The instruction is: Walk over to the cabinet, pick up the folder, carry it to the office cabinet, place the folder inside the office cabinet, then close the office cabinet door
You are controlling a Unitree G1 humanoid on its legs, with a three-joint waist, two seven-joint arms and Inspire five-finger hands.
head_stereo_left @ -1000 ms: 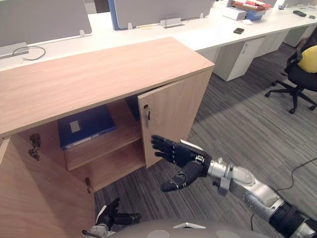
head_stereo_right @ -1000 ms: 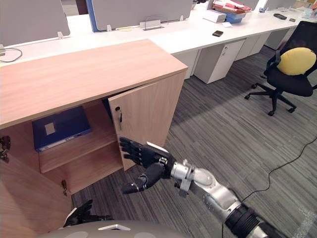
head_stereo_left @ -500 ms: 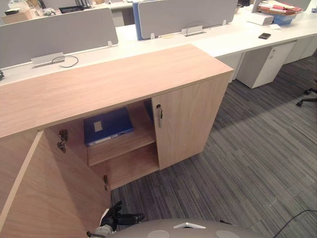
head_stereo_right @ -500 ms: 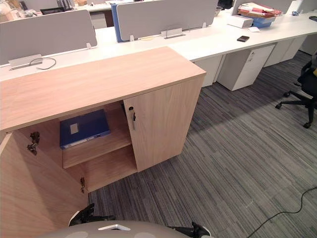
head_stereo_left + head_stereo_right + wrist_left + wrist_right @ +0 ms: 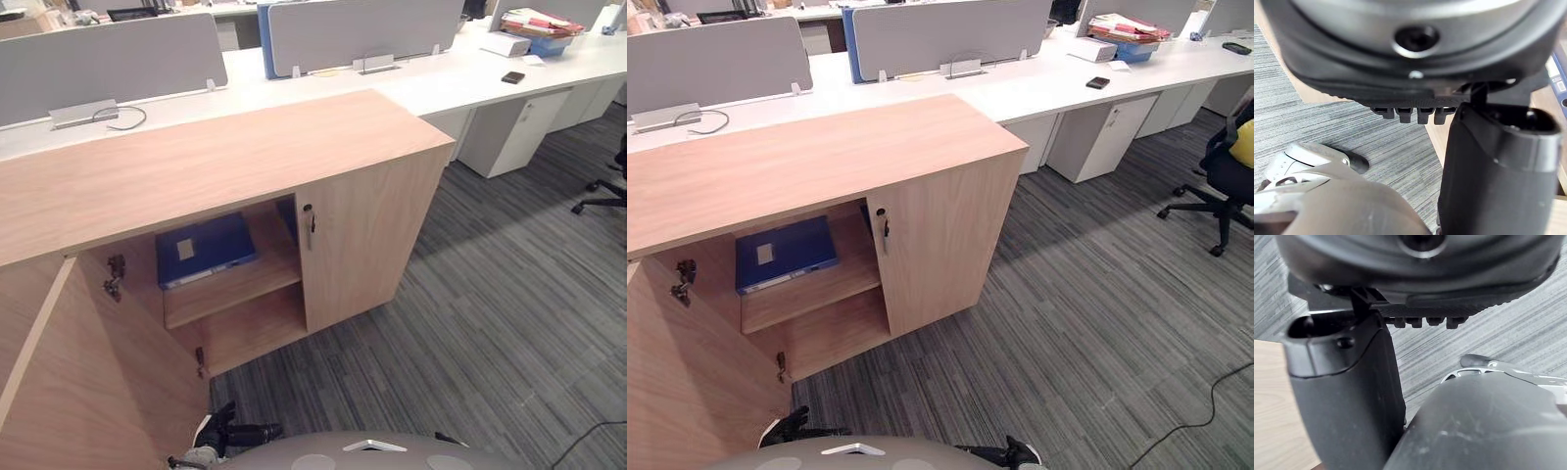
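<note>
On the cabinet shelf (image 5: 245, 290) lies the folder (image 5: 206, 250); left hand (image 5: 228, 431) hangs slack, right hand (image 5: 1016, 454) cut off, unreadable.

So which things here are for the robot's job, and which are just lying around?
For the job: blue folder on the upper shelf; office cabinet; its open left door.
Just lying about: phone and paper stack on the white desks; office chair.
</note>
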